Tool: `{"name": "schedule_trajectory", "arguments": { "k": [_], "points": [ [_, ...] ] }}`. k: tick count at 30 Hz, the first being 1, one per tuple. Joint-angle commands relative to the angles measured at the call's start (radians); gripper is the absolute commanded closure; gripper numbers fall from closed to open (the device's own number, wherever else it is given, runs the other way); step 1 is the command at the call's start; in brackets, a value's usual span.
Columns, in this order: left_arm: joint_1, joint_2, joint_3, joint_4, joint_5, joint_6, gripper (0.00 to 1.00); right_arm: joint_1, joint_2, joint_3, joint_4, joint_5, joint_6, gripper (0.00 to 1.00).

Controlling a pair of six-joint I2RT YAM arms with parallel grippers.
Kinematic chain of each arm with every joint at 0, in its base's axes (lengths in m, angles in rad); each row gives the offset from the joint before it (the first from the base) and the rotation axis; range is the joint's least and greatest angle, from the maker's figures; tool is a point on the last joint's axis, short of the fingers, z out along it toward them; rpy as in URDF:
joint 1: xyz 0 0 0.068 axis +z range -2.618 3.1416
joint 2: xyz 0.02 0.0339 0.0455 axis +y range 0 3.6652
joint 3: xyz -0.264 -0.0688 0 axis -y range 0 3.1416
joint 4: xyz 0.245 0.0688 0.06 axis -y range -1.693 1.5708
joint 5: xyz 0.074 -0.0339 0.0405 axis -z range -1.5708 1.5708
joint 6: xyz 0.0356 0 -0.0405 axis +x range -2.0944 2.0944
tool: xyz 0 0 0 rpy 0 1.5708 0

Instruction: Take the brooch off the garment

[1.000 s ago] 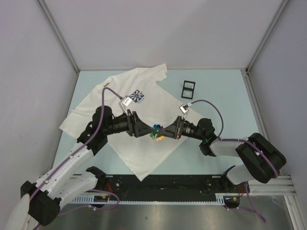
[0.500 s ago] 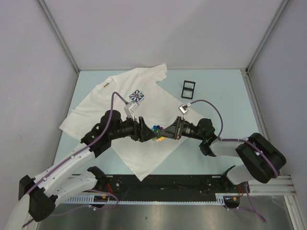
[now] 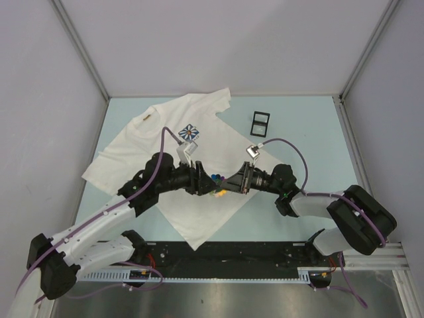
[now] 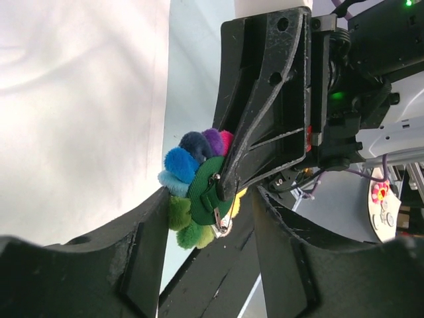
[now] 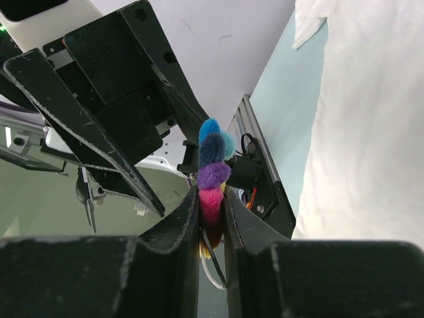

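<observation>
Snugly between jaws of the right gripper [image 5: 211, 200]: the brooch [image 5: 212, 150].

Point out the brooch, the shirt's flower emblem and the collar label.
brooch [image 4: 201, 197], left wrist view, on its green disc.
flower emblem [image 3: 191, 133], top view, on its middle.
collar label [image 3: 146, 118], top view, on its middle.

Table [image 3: 311, 132]: pale blue top. You've got a white T-shirt [image 3: 222, 136] lying spread flat on it, left of centre, set on the diagonal with the collar toward the far left. Its blue-and-white flower emblem [image 3: 191, 133] faces up on the chest, and the tan collar label [image 3: 146, 118] shows. A small black two-pane frame [image 3: 261, 123] lies on the bare top near the shirt's right side, not touching it.
</observation>
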Motion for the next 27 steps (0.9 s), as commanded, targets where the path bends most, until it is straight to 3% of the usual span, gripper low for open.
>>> {"name": "schedule_trajectory", "arguments": {
  "k": [1, 27],
  "points": [
    [-0.02, -0.009, 0.002, 0.043, -0.012, -0.011, 0.48, 0.005, -0.037, 0.017, 0.0, 0.03, -0.029, 1.0],
    [-0.037, -0.01, 0.0, 0.066, -0.019, -0.028, 0.63, 0.002, -0.094, 0.017, -0.079, 0.066, -0.062, 1.0]
  ]
}}
